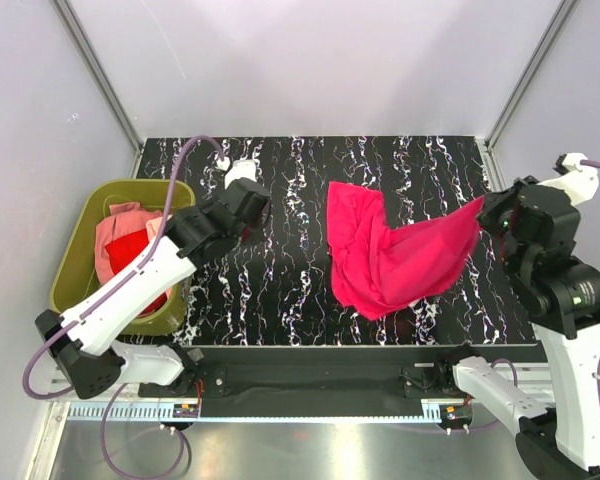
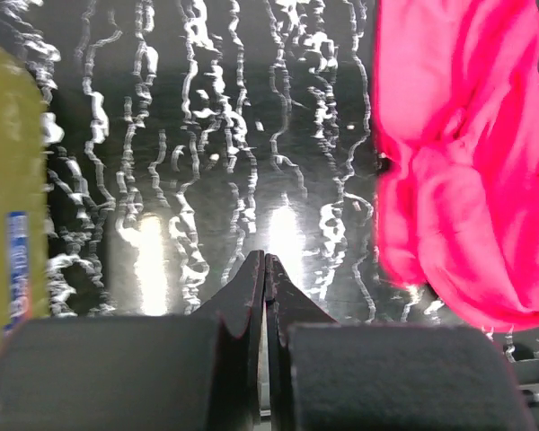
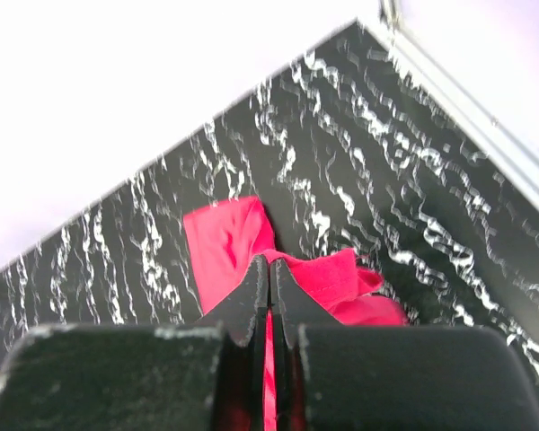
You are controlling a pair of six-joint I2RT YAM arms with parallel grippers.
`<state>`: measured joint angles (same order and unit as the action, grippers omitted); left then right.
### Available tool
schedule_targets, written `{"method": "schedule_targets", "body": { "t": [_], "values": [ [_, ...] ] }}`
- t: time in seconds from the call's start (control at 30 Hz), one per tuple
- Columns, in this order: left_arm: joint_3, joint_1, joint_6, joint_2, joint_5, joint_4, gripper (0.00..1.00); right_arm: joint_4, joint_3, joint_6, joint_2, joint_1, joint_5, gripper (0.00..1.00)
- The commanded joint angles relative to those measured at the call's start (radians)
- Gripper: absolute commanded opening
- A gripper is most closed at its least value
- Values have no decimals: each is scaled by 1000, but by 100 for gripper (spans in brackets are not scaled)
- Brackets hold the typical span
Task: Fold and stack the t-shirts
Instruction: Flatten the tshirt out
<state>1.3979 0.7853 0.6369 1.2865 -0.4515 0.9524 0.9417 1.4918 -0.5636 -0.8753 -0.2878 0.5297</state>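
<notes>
A bright magenta-pink t-shirt (image 1: 385, 255) lies crumpled on the black marbled table, one edge pulled up to the right. My right gripper (image 1: 488, 212) is shut on that raised edge; in the right wrist view the cloth (image 3: 229, 251) runs between the closed fingers (image 3: 268, 269). My left gripper (image 1: 255, 203) is shut and empty above bare table, left of the shirt, which shows at the right of the left wrist view (image 2: 467, 171). A red t-shirt (image 1: 140, 262) and a pale salmon-pink t-shirt (image 1: 117, 235) lie in the olive-green tub.
The olive-green tub (image 1: 80, 255) stands at the table's left edge, and its wall shows at the left of the left wrist view (image 2: 9, 197). White walls enclose the table on three sides. Bare table (image 1: 280, 290) lies between the tub and the shirt.
</notes>
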Motion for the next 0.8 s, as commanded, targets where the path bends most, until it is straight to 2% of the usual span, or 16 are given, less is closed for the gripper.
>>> {"method": "schedule_targets", "body": {
  "t": [0.0,0.03,0.1,0.13,0.23,0.27,0.43,0.57,0.67,0.77],
  "values": [
    [-20,-8,-81,-59,9,-42,0,-24,56,57,2,1,75,0],
    [-84,-8,-107,-68,130,-134,7,-21,53,53,-2,1,63,0],
    [-152,-6,-95,-64,232,-229,28,-14,22,19,5,1,20,0],
    [-210,-6,-91,-49,332,-272,33,-12,6,5,15,1,4,0],
    [-287,5,-51,-7,488,-438,38,-27,-70,-21,51,1,-63,0],
    [-298,11,-43,8,519,-508,43,-30,-94,-27,58,1,-83,0],
    [-275,58,-3,182,654,-688,53,-35,-136,-35,85,1,-85,0],
    [-192,129,15,327,643,-722,56,-37,-148,-33,88,-1,-92,0],
    [-122,134,32,437,623,-716,57,-44,-159,-27,102,1,-103,0],
    [-18,108,11,546,513,-635,58,-43,-171,-15,113,1,-103,0]
  ]
}}
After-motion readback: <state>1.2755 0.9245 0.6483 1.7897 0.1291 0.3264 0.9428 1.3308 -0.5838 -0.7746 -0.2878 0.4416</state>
